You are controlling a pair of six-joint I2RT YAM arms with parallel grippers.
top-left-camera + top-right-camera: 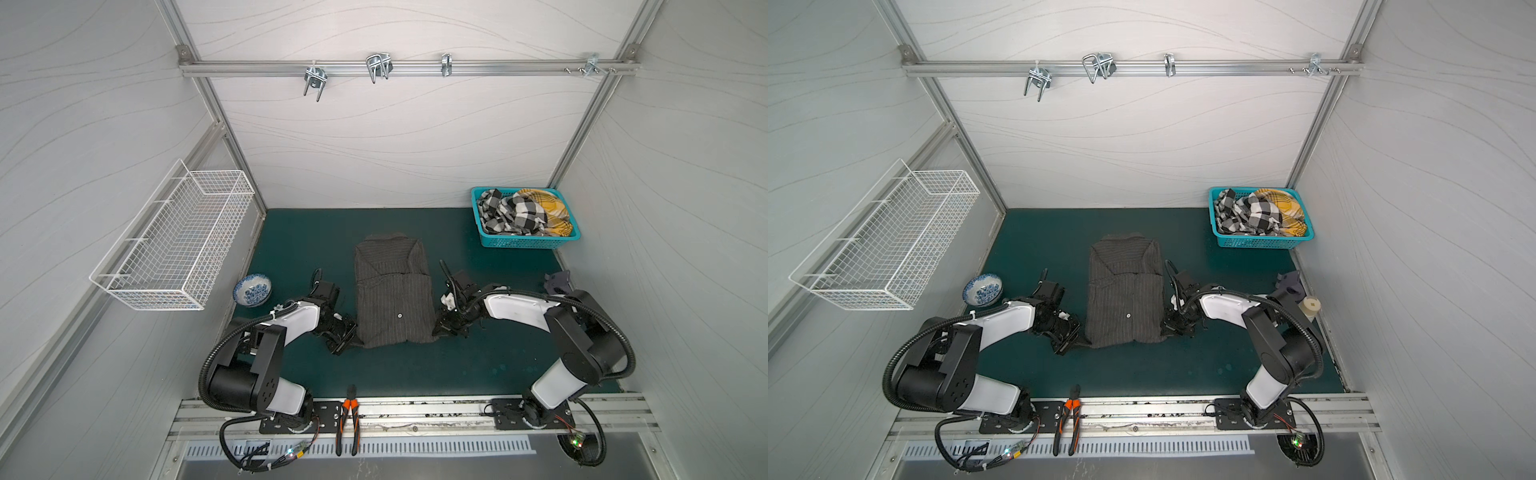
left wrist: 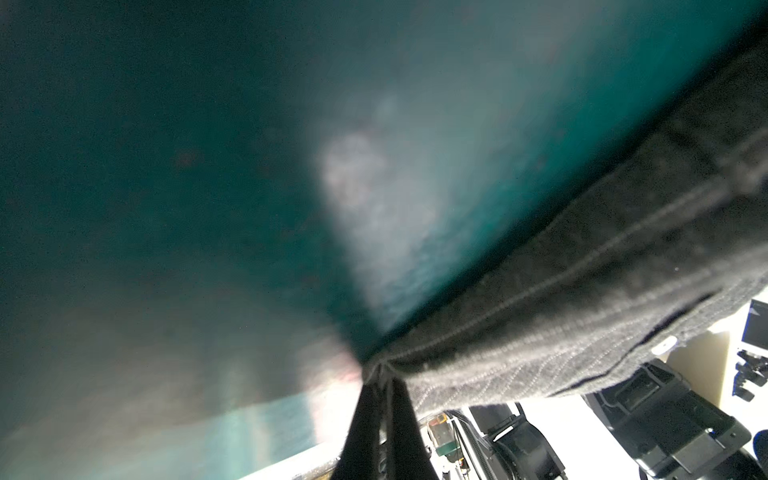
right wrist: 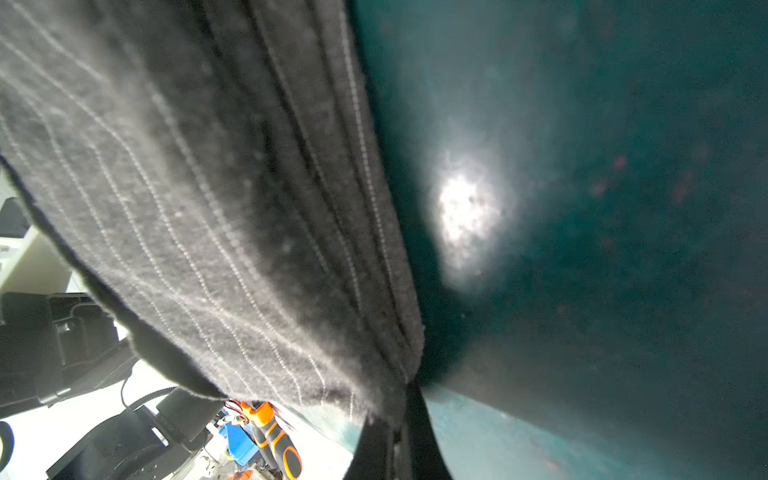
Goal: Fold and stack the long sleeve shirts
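Charcoal pinstriped shirt (image 1: 392, 291) lay lengthwise away from the arms; left gripper (image 1: 354, 338) and right gripper (image 1: 436, 330) each pinched one near hem corner.

Left arm (image 1: 295, 318) and right arm (image 1: 515, 307) bend low inward, both jaws clamped tight.

Both top views are bright, evenly and softly lit, and sharp, with the pale walls (image 1: 415, 145) bowing outward toward the edges. The 2 wrist views are dim and blurred; a white glare patch (image 2: 361, 178) lies on the teal mat (image 2: 166, 208), the shirt (image 3: 187, 208) is soft, and the background is blown out white.
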